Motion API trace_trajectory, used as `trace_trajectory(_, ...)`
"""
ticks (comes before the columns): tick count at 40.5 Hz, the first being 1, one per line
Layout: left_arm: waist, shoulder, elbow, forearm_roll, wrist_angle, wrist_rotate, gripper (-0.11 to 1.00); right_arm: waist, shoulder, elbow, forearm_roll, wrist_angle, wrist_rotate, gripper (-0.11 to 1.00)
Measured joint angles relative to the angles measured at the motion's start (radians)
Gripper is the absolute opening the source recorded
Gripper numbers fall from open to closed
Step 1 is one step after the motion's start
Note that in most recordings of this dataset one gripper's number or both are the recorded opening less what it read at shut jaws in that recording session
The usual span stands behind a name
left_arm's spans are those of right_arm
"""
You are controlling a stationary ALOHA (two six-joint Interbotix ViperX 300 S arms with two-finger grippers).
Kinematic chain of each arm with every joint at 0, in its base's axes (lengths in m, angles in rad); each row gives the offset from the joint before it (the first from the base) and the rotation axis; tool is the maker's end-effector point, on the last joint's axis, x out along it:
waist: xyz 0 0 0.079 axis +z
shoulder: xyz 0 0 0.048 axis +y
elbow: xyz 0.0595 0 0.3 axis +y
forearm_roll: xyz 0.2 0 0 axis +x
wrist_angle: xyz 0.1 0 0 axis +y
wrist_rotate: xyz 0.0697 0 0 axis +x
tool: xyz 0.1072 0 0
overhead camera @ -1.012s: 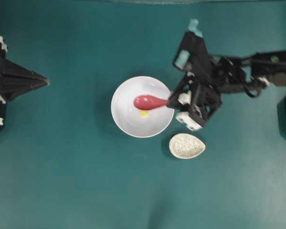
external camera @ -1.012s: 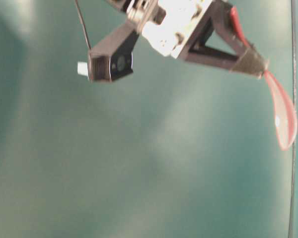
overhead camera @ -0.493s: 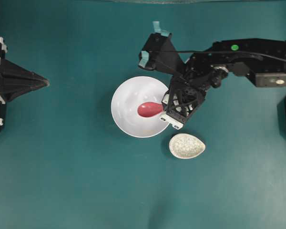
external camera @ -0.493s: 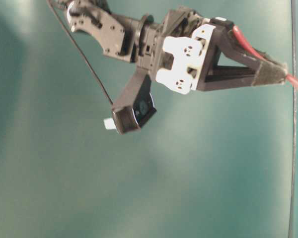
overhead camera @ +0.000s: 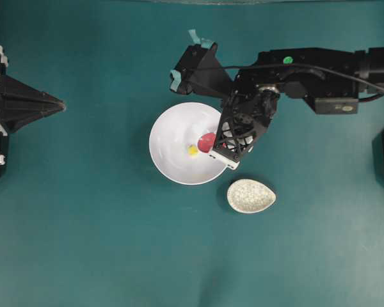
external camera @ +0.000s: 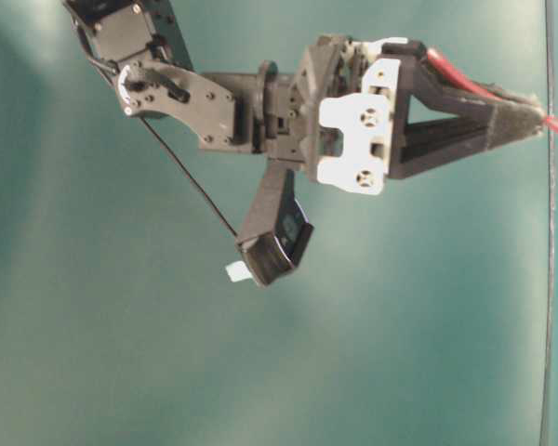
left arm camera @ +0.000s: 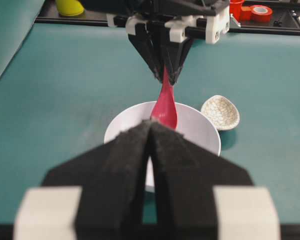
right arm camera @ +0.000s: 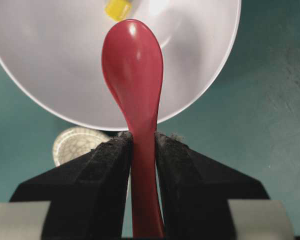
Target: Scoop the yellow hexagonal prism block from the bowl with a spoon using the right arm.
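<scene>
The right gripper (right arm camera: 143, 150) is clamped on the spoon's (right arm camera: 134, 70) handle, the scoop reaching ahead of its fingers over the bowl (overhead camera: 169, 137); the block (overhead camera: 192, 150) lies in the bowl just past the scoop's tip, apart from it; the left gripper (left arm camera: 151, 131) sits well back, fingers pressed together.

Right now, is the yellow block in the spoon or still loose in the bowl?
Loose: yellow block lies on the bowl floor beyond the spoon tip.
</scene>
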Motion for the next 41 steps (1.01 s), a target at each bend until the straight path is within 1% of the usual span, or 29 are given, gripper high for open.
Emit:
trace_trajectory(15,0.0,-0.002,0.0,0.002,0.002,0.0,-0.01,0.0,0.043,0.0,-0.006,-0.002,0.0,0.23)
trace_trajectory(34,0.0,-0.005,0.0,0.002,0.0,0.0,-0.01,0.0,0.084,0.0,-0.009,-0.066,-0.006,0.23)
trace_trajectory(41,0.002,-0.006,0.0,0.002,0.0,0.002,-0.01,0.0,0.094,-0.009,-0.009,-0.109,-0.009,0.23)
